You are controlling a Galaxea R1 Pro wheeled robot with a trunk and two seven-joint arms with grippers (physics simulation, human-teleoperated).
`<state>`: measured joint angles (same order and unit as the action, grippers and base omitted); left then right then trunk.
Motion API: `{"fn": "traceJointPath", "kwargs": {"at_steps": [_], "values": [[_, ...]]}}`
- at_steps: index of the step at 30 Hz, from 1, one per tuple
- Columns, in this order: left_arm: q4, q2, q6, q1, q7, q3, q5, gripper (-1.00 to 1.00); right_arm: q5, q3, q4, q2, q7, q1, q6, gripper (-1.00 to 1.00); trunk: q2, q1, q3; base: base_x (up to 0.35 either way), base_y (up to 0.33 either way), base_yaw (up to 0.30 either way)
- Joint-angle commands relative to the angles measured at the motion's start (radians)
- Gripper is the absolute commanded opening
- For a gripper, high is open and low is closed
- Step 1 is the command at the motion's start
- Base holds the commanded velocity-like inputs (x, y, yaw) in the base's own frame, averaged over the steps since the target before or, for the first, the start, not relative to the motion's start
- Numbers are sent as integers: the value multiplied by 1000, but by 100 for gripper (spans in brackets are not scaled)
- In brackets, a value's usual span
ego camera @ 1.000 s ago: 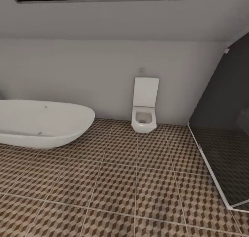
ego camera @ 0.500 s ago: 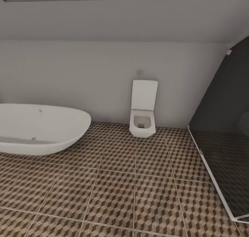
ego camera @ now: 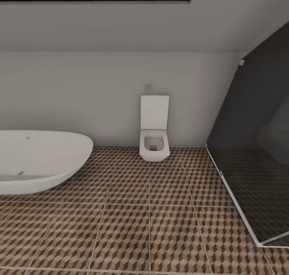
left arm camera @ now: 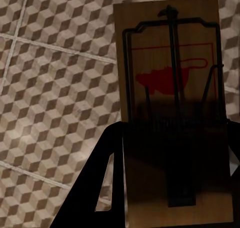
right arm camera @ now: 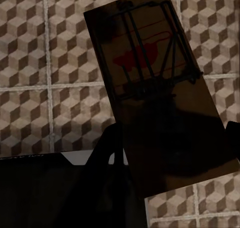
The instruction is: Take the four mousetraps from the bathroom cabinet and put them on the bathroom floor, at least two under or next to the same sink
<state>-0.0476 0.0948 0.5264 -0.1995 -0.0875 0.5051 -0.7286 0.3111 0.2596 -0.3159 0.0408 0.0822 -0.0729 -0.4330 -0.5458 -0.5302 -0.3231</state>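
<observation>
Camera panned right since a second ago: toilet (ego camera: 154, 134) and bathtub (ego camera: 38, 160) slid left in the head view, and more of the glass shower enclosure (ego camera: 249, 170) is in frame; the things themselves haven't moved.

Head view: bathroom floor (ego camera: 132, 218) with cube-pattern tiles, tub at left, wall-hung toilet against the back wall with lid up, dark shower floor at right behind a white-framed glass edge.

Left wrist view: left pincer (left arm camera: 172, 188) pinching one mousetrap (left arm camera: 172, 78) at its near end, board sticking out past the fingers, spring bar and red mark facing the camera. Dark fingers flank the board on both sides. Tiles under it; trap is held above the floor, not on it.

Right wrist view: right pincer (right arm camera: 170, 158) pinching a second mousetrap (right arm camera: 150, 68), board skewed at an angle to the fingers. Grip end is in heavy shadow, so contact line is hard to make out, probably clamped on the near third. Floor tiles behind, plus a pale strip and a dark body (right arm camera: 45, 193) at one edge, can't identify.
</observation>
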Motion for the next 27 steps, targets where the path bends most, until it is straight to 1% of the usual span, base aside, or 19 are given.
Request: {"fn": "traceJointPath", "kwargs": {"at_steps": [1,10,20,25,27], "values": [[-2,0,1,0,-14,8,3,-100,6,9,0,1,8,-1,-3,-100,-1,0,0,0,0,-183],[-2,0,1,0,-14,9,3,-100,6,9,0,2,8,-1,-4,-100,-1,0,9,0,0,-132],[-2,-1,2,0,-10,9,5,-100,7,9,-1,2,8,-1,-4,-100,-1,0,10,0,0,-7],[-2,-14,-2,0,-12,7,6,-100,8,8,-9,2,8,-1,-5,-100,-1,0,10,0,0,0],[-6,-21,-19,0,-15,5,7,-100,8,7,-24,3,8,-1,-5,-100,-1,0,10,0,0,0]]}}
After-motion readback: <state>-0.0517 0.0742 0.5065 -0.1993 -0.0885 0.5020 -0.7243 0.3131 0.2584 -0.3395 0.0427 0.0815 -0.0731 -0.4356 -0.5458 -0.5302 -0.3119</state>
